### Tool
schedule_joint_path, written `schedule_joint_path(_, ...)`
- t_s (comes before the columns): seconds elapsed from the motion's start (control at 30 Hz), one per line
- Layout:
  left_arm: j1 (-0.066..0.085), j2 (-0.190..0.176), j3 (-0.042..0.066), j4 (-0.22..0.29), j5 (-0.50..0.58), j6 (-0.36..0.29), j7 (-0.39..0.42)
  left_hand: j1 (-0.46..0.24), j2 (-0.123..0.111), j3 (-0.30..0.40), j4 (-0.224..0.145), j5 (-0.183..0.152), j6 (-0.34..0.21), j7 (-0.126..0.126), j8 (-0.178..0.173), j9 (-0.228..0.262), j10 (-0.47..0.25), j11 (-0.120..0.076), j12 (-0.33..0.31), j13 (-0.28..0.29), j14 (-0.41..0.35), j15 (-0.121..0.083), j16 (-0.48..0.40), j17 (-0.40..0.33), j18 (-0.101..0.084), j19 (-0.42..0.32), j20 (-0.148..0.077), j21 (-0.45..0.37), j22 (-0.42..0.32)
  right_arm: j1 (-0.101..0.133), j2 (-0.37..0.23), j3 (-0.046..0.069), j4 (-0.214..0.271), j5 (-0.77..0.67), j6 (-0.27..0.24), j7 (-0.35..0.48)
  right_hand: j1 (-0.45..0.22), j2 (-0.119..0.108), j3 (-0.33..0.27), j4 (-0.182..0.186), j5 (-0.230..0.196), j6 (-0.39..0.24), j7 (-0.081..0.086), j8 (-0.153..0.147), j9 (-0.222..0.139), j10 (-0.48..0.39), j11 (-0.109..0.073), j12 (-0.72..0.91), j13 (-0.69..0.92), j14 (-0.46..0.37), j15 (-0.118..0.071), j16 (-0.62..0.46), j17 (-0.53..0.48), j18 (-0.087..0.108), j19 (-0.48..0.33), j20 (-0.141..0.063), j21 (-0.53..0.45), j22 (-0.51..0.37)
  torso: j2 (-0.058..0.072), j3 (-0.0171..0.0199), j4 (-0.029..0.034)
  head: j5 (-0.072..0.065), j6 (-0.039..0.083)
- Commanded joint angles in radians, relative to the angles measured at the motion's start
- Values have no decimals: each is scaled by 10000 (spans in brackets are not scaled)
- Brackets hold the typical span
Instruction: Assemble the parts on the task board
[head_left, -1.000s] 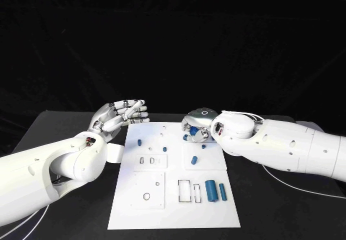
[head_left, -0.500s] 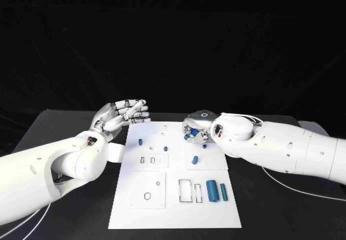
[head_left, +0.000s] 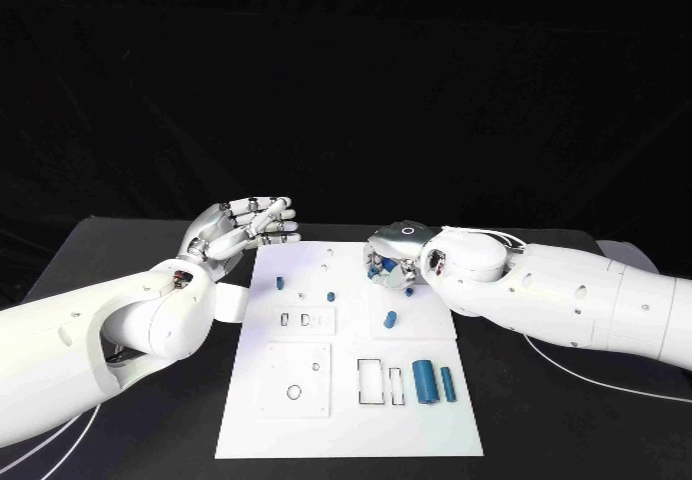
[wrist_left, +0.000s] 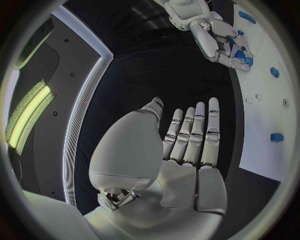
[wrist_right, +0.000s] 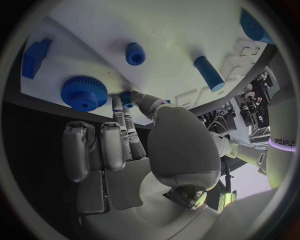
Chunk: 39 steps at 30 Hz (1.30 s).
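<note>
Right hand (head_left: 392, 262) upper-centre of frame, fingers pinching small blue part (wrist_right: 127, 98) beside gear (wrist_right: 84, 93) | left hand (head_left: 245, 226) spread, idle | advice: seat part squarely on task board (head_left: 346, 420), slowly.

Both arms were clad in smooth, glossy white shells with rounded, bulbous segments dotted with small dark screw holes, and thin white cables trailed from beneath them. The left hand (head_left: 241, 226) and right hand (head_left: 392, 255) were pale grey and silver, their fingers built of jointed segments with pale pads on the inner faces. Each wrist ended in a domed silver housing with exposed fittings at its base.
</note>
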Motion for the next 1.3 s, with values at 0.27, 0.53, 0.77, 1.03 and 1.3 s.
schedule_joint_path(0.27,34,39,8,-61,-15,145,-28,113,12,61,1,24,5,487,-50,-23,17,55,-95,-15,-19,55,-79,19,144,82,-1,-2,-22,-11,-48,-4,58,43,-1100,-50,221,422,257,-160,-165,298,-169,502,530,472,-160,126,107,386,-183,73,-16,-134,217,-122,170,868,23,-2,37,-3,5)
schedule_joint_path(0.53,36,41,7,-102,-14,134,-57,142,19,88,-16,26,-13,497,-66,-31,2,65,-129,-15,-21,61,-96,25,143,89,1,-11,-33,6,9,24,195,86,-1988,-198,206,398,242,-188,-170,302,-185,583,626,521,-176,128,125,385,-199,79,-24,-153,271,-141,221,962,30,-21,6,50,116)
schedule_joint_path(0.77,36,63,7,-124,66,190,-46,156,22,101,-25,25,-17,499,-71,-33,0,67,-142,-15,-21,63,-103,28,143,93,1,-14,-38,23,514,41,-390,504,-2677,-326,149,387,223,-162,-179,271,-185,606,671,541,-176,124,135,381,-201,74,-46,-143,238,-147,196,918,43,-32,26,40,301)
schedule_joint_path(1.03,36,134,7,-144,135,227,-41,153,17,102,-24,23,-19,497,-74,-35,1,69,-148,-14,-28,66,-111,29,142,93,2,-17,-41,-4,1263,47,-1120,819,-2792,-196,138,382,221,-159,-175,252,-182,608,683,543,-178,121,138,383,-202,80,-37,-144,241,-149,199,925,67,-26,80,73,433)
schedule_joint_path(1.3,36,185,7,-151,145,247,-21,88,-28,75,11,20,-26,505,-85,-40,9,76,-184,-10,-51,76,-148,34,140,98,8,-34,-60,-114,1767,49,-1636,1057,-2762,-83,113,386,227,-149,-155,195,-166,608,714,524,-168,101,144,382,-199,82,-43,-143,234,-152,196,922,90,-53,117,108,387)
